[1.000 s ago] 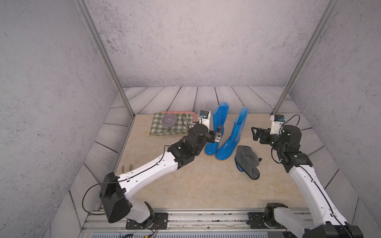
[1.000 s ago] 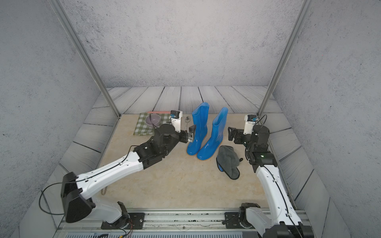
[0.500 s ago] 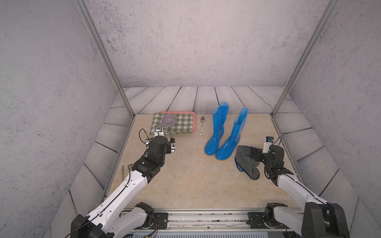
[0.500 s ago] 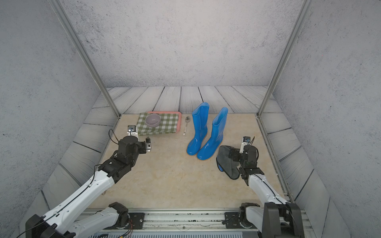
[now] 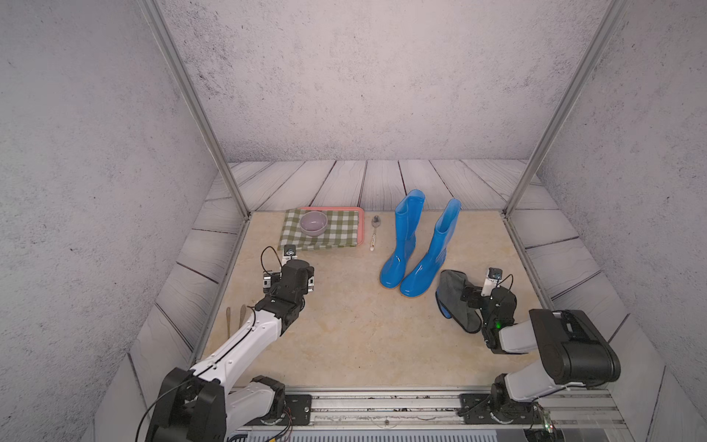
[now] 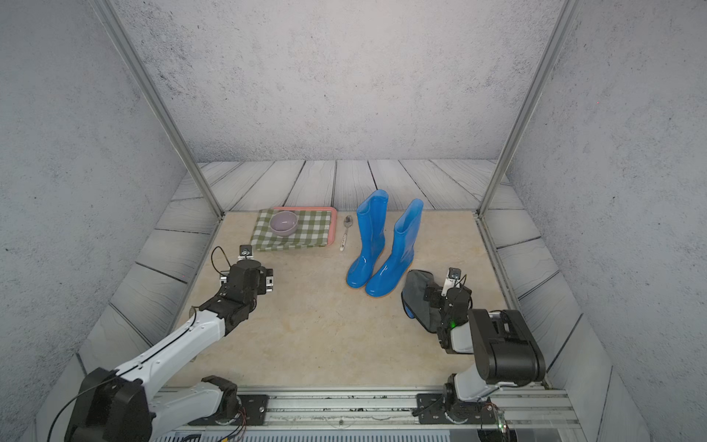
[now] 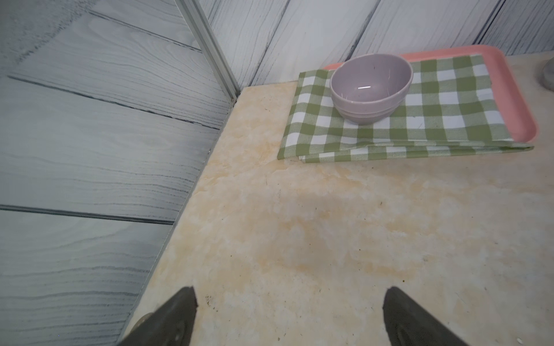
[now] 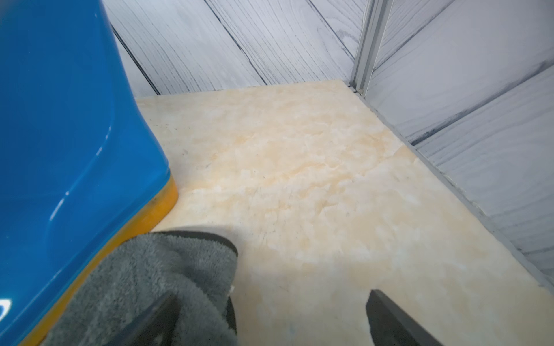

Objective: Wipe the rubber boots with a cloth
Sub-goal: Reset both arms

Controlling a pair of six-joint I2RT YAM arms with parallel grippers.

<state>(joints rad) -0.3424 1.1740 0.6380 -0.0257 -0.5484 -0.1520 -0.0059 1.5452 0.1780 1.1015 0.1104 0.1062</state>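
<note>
**Beige tabletop, cloth lying loose, both claws empty**

Marbled beige tabletop point(image 5: 344, 336), smooth and faintly stained, sits inside a booth of grey wood-grain panels point(image 5: 214, 245).

The right claw point(image 8: 271, 295) hangs low with its jaws spread wide and nothing between them. In its wrist view one dark finger point(image 8: 156, 317) overlaps the cloth point(image 8: 144, 278) and the other is over bare stone. Whether that finger touches the fabric I cannot tell.

The cloth is a rumpled heap of thick dark grey pile with a black bound edge. In both top views a sliver of blue underside shows. It lies on the table right at the heel of the nearer boot, against or just beside the yellow-orange sole point(image 8: 144, 215).

The boots point(image 5: 407, 237) stand upright side by side, toes toward the robot. They are glossy blue rubber, smooth and rounded, with bright highlights and no dirt that I can make out.

The left claw point(image 7: 289, 290) is also wide and empty. It hovers over bare table well apart from the boots and faces a folded green-and-white checked napkin point(image 7: 419, 119) on a pink tray point(image 7: 521, 119), with a lilac bowl point(image 7: 371, 87) on top. A spoon point(image 5: 374, 233) lies between the tray and the boots.

My reading is that no wiping is under way, since the cloth is not gripped. It has to be picked up and rubbed over both shafts and feet. Whether any wiping has already been done cannot be told from these views.
</note>
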